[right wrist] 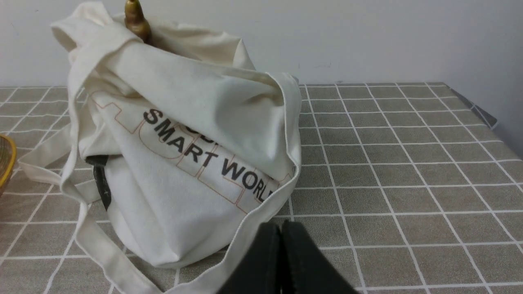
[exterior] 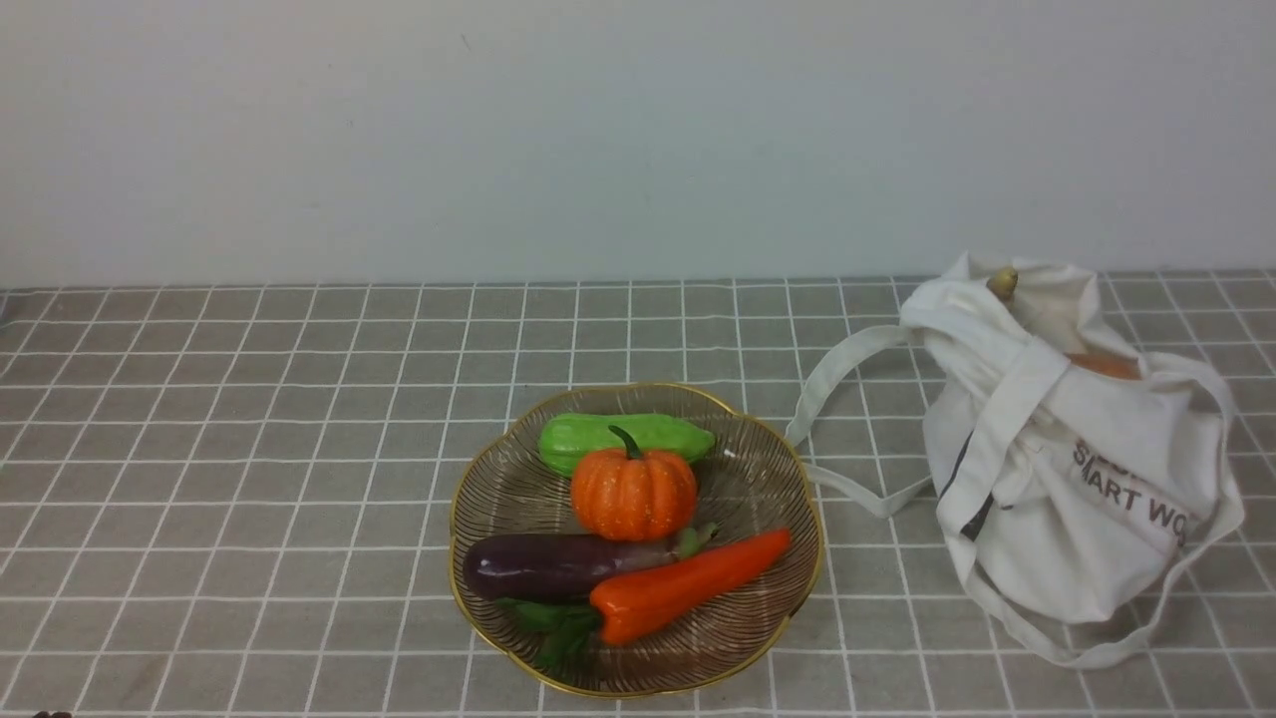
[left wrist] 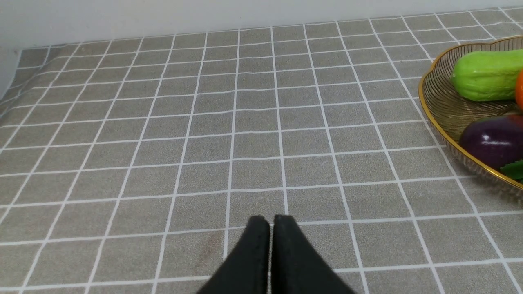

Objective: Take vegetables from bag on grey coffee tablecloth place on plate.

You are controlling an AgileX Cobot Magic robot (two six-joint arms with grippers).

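The glass plate (exterior: 498, 499) with a gold rim sits on the grey tablecloth (exterior: 249, 449). It holds an orange pumpkin (exterior: 633, 494), a green gourd (exterior: 578, 437), a purple eggplant (exterior: 548, 565) and a red-orange pepper (exterior: 688, 588). The white bag (exterior: 1077, 499) stands at the right, with a yellowish tip (exterior: 1003, 283) and something orange (exterior: 1107, 366) showing at its mouth. My left gripper (left wrist: 271, 222) is shut and empty over bare cloth, away from the plate (left wrist: 437, 106). My right gripper (right wrist: 281, 228) is shut and empty, close beside the bag (right wrist: 163, 196). Neither gripper shows in the front view.
A pale wall (exterior: 638, 130) runs behind the table. The bag's long straps (exterior: 847, 479) trail on the cloth between the bag and the plate. The cloth's right edge (right wrist: 482, 114) shows in the right wrist view.
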